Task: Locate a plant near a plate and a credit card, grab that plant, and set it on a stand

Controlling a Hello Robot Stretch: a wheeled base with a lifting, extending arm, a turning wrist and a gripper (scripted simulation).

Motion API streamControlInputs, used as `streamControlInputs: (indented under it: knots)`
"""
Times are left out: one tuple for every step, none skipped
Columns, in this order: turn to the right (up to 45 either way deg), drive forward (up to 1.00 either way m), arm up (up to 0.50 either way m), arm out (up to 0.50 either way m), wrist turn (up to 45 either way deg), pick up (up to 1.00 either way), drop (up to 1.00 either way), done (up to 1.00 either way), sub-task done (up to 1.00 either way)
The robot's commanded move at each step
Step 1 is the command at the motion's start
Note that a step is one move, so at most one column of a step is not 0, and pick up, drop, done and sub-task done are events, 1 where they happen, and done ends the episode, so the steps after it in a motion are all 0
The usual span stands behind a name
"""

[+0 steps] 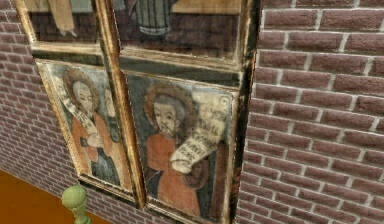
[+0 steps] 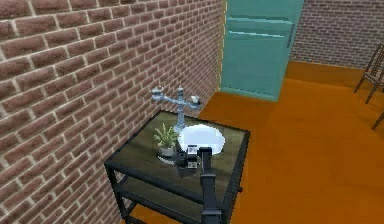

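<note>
While checking arm side view, noted big brick wall (image 2: 90,70), orange floor (image 2: 300,130), teal door (image 2: 258,45) at far end. Faced tall painted panels (image 1: 150,120) w/ robed figures in forward view. Next in size: dark two-tier table (image 2: 140,162) set against wall. On top: white plate (image 2: 205,137), metal candle holder (image 2: 176,97) at back, then small potted plant (image 2: 165,136) just beside plate, near table's middle. Found arm (image 2: 207,190) stretched over table's near edge, claw (image 2: 183,156) right by plant's pot; couldn't tell whether open or closed, nor whether gripping anything, w/ plant standing right behind it. Judged step in hand as grab. To do well: should take pot low, not leaves; keep claw off plate rim; lift straight up til clear of plate & candle holder; only then pull in. Saw plant upright: long axis vertical, pot down, leaves fanning up & out, no obvious front.
</note>
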Motion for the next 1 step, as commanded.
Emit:
streamControlInputs:
  knots:
    - [0.0, 0.00, 0.36, 0.00, 0.0, 0.00, 0.00, 0.00, 0.00]
